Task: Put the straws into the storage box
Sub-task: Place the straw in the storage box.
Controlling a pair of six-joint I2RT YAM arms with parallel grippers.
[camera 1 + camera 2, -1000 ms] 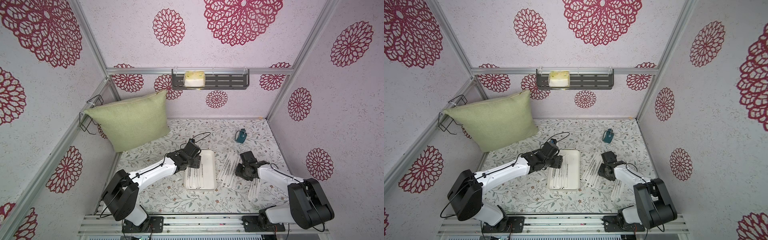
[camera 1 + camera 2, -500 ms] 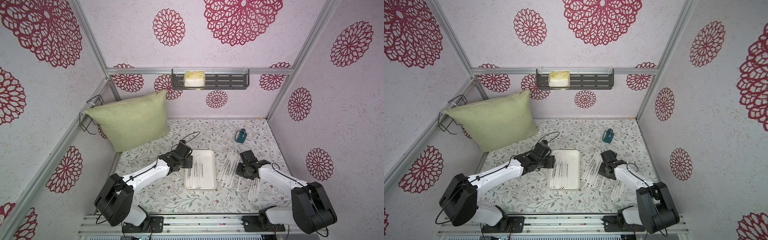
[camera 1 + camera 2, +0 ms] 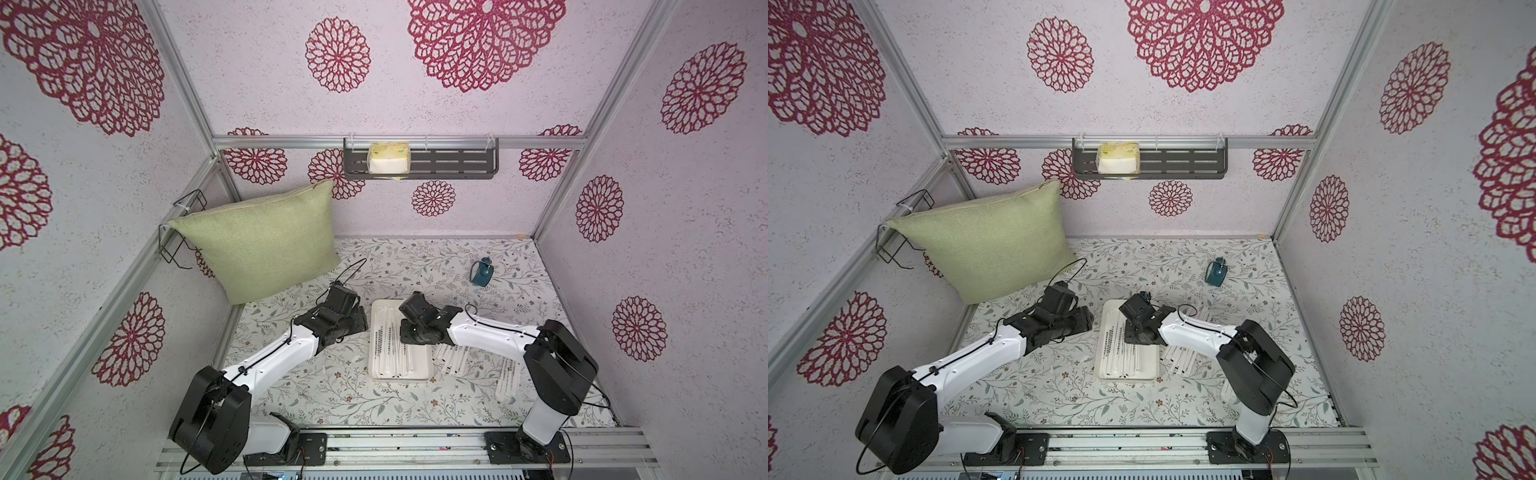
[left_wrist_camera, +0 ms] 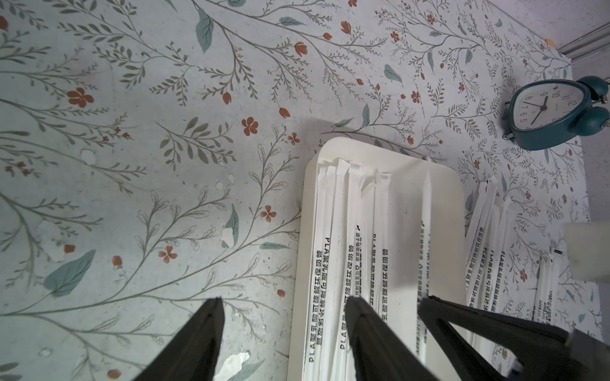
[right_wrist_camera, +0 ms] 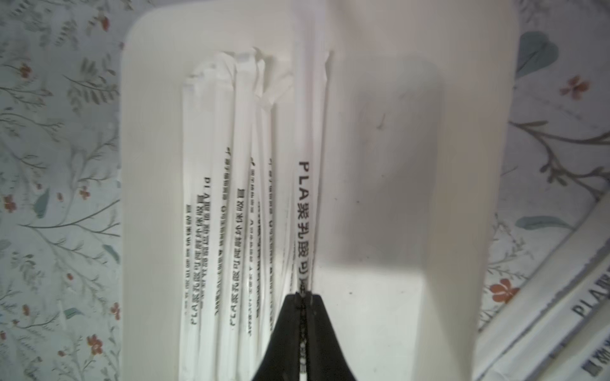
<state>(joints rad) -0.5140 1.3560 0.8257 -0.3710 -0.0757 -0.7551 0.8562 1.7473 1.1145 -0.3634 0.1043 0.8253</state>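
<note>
The storage box (image 3: pixel 419 374) is a shallow white tray lying mid-table, with several paper-wrapped straws (image 3: pixel 384 345) lengthwise in its left half. More straws (image 3: pixel 453 359) lie loose on the table to its right, and a few (image 3: pixel 508 380) lie under the right arm. My right gripper (image 5: pixel 303 295) hovers over the tray's bare floor (image 5: pixel 396 165), shut on one straw (image 5: pixel 305 198) that runs beside the others. My left gripper (image 4: pixel 285 300) stands open at the tray's left rim (image 4: pixel 305 231), holding nothing; one finger is over the table, the other over the straws.
A teal alarm clock (image 3: pixel 482 272) stands at the back right. A green pillow (image 3: pixel 257 245) leans in the back left corner. A dark wall shelf (image 3: pixel 453 162) holds a yellowish pack (image 3: pixel 388 158). Walls close in three sides.
My right gripper closed on a straw at the loose pile and carried it left over the tray. My left gripper drew back left, from over the tray to its left rim.
</note>
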